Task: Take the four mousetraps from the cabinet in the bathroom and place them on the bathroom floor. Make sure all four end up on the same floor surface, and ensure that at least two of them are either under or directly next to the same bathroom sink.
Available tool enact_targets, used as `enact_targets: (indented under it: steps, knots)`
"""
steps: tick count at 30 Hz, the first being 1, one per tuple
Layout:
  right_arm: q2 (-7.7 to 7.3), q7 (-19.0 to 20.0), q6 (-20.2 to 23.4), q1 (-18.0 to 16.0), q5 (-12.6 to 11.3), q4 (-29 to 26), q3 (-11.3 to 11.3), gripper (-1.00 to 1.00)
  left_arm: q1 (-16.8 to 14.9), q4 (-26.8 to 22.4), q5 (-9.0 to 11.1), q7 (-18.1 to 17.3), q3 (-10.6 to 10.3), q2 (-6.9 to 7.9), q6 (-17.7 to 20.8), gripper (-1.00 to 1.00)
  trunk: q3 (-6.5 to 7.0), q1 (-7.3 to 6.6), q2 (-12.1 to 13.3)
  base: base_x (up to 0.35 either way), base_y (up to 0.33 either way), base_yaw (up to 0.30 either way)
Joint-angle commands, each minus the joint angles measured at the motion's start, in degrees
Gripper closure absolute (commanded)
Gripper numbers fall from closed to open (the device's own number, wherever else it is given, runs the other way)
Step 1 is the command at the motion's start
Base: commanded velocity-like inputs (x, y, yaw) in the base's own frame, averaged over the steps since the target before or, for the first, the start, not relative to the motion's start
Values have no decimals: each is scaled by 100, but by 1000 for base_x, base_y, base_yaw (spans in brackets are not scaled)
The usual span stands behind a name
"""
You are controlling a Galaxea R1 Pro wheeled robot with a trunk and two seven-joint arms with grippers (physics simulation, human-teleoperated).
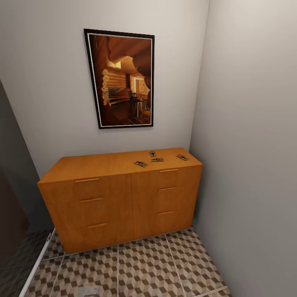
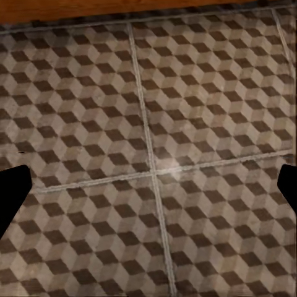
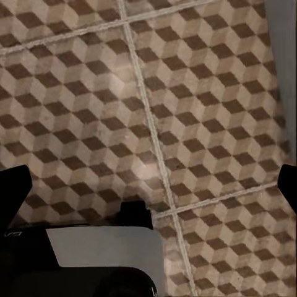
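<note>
Several mousetraps lie on the flat top of the orange-brown cabinet (image 1: 107,198), toward its right end: one (image 1: 140,163) nearest the front, one (image 1: 157,159) beside it, one (image 1: 152,154) behind, and one (image 1: 182,157) at the far right. The cabinet stands against the back wall, its drawers shut. The cube-patterned bathroom floor (image 1: 144,264) spreads in front of it. My left gripper (image 2: 148,189) hangs open over bare tiles (image 2: 204,99), its dark fingertips (image 2: 12,192) far apart. My right gripper (image 3: 151,185) is open too, above the floor (image 3: 204,93), holding nothing.
A grey wall (image 1: 251,144) runs close along the right side of the cabinet. A framed picture (image 1: 121,78) hangs above it. At the left a pale sill (image 1: 37,264) borders a darker floor area. Part of my own body (image 3: 99,260) shows below the right gripper.
</note>
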Motion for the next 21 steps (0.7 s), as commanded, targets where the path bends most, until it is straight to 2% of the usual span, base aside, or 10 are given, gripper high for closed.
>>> enact_targets:
  steps: [1,11,18,19,21]
  knots:
    - [-28,0,168,-1,-16,-249,-48,-100,1,-175,48,0,5,4,124,-100,-8,0,-3,0,0,0]
    - [-169,13,1042,-2,18,-1410,-484,-100,1,-1303,42,1,36,76,868,-100,-8,0,-3,0,0,0]
    - [-239,13,1583,-7,25,-2281,-648,-100,1,-1982,41,1,46,166,1262,-100,-8,0,-3,0,0,0]
    - [-251,10,1859,-9,27,-2671,-681,-100,1,-2276,38,1,48,182,1417,-100,-8,0,-3,0,0,0]
    - [-255,3,2036,-10,30,-2930,-693,-100,1,-2487,36,1,46,188,1525,-100,-8,0,-3,0,0,0]
